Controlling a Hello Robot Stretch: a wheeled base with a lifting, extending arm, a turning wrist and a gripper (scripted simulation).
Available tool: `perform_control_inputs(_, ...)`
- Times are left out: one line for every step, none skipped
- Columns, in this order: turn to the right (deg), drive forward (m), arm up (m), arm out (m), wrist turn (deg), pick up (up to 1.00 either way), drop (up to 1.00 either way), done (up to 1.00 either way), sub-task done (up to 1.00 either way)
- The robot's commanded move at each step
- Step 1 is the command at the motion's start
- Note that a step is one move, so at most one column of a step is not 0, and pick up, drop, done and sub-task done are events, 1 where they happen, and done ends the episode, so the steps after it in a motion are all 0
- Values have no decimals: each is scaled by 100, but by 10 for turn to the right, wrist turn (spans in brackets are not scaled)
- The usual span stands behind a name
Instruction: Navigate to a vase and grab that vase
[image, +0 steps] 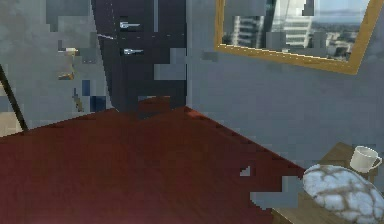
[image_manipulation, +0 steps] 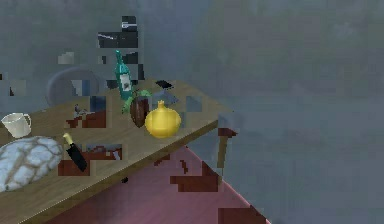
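Observation:
A round yellow vase (image_manipulation: 162, 121) with a short neck stands on a wooden table (image_manipulation: 203, 119), near its right end. Close behind the vase on its left is a dark brown rounded object (image_manipulation: 139, 110). A green bottle (image_manipulation: 123, 78) rises upright just beyond both.
A white mug (image_manipulation: 16, 124) (image: 365, 159), a pale round loaf (image_manipulation: 25, 163) (image: 340, 190) and a yellow-handled knife (image_manipulation: 75, 152) lie on the table's left part. A dark cabinet (image: 140, 50) stands ahead against the wall, beside a gold-framed picture (image: 295, 30). Dark red floor (image: 130, 160) spreads in between.

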Motion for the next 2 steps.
perform_control_inputs(0, 0, 38, 0, 0, 0, 0, 0, 0)
perform_control_inputs(0, 0, 0, 46, 0, 0, 0, 0, 0)
